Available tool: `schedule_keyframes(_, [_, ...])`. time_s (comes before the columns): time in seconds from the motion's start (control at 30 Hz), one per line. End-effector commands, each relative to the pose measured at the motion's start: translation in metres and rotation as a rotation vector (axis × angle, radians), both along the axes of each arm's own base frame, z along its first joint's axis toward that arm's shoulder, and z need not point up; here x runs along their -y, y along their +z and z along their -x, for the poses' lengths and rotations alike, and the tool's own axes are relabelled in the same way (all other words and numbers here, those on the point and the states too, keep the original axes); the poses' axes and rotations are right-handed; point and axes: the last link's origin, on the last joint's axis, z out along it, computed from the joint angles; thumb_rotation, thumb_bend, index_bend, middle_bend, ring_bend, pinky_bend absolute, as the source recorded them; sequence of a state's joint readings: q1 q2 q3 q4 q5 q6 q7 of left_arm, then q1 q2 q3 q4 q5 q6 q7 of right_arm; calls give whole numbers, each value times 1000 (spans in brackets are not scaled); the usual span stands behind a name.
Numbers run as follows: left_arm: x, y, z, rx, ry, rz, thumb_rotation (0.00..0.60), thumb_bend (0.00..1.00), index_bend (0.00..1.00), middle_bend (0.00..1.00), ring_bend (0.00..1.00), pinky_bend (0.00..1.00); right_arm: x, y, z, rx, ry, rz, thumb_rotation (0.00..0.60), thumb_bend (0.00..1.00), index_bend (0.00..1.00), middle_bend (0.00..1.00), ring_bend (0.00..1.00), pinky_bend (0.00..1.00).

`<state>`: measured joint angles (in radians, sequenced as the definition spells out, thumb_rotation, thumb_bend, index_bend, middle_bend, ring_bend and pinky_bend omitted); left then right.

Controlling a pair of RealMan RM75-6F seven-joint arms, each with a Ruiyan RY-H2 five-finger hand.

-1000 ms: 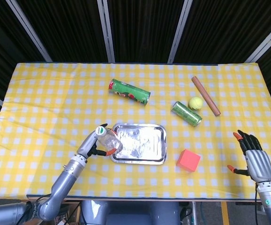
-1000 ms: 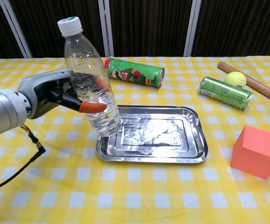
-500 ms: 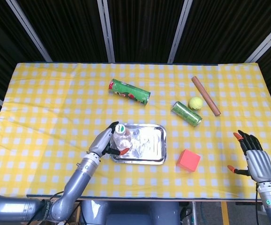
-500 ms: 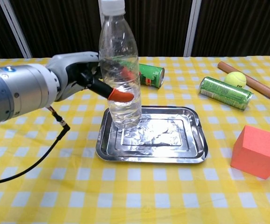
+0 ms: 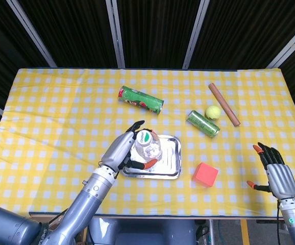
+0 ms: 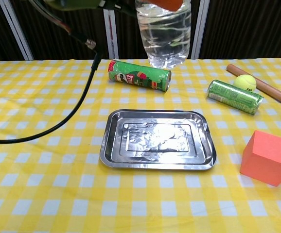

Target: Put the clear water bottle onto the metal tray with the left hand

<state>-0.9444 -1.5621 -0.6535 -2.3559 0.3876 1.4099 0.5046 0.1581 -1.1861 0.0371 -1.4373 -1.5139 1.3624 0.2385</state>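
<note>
My left hand [image 5: 122, 151] grips the clear water bottle [image 5: 148, 145] upright, high in the air over the metal tray [image 5: 174, 162]. In the chest view only the bottle's lower part [image 6: 164, 36] shows at the top edge, well above the tray [image 6: 157, 141], and the hand is almost cut off there. The tray is bare inside. My right hand [image 5: 277, 173] hovers open at the table's near right edge, fingers spread, holding nothing.
A green chips can [image 5: 140, 99] lies behind the tray. A green drink can [image 5: 203, 124], a tennis ball [image 5: 212, 112] and a wooden rod [image 5: 224, 104] lie at the back right. A red block [image 5: 205, 174] sits right of the tray.
My left hand has carried the bottle up and to the right, from the tray's left edge to high above the tray. The right hand has stayed still.
</note>
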Motion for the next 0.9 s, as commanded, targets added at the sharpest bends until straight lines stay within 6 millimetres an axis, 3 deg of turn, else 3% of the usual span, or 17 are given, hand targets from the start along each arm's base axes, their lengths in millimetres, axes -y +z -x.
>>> schedule_keyframes(0.03, [-4,4,3,2,30,2,600,424,509,494,35,61,0,1,-1,2,1,0,600,50,46,0,0,0])
schedule_keyframes(0.2, [-2,-6,33,-32,90,62,600,424,505,488,35,59,0,1,0,3,-3,1,600,50,46,0,0,0])
schedule_keyframes(0.37, [-3,-40,83,-98,164,147,600,424,504,485,35,57,0,2,0,4,-7,2,600,50,46,0,0,0])
schedule_keyframes(0.57, [-5,-69,127,-154,184,170,600,424,505,482,35,56,0,2,0,9,-5,2,600,50,46,0,0,0])
schedule_keyframes(0.73, [-7,-71,127,-114,166,155,600,424,510,483,35,57,0,1,-1,12,1,-1,600,50,46,0,0,0])
schedule_keyframes(0.9, [-7,-62,103,-75,110,127,600,423,512,483,35,57,0,0,0,9,-2,-5,600,50,46,0,0,0])
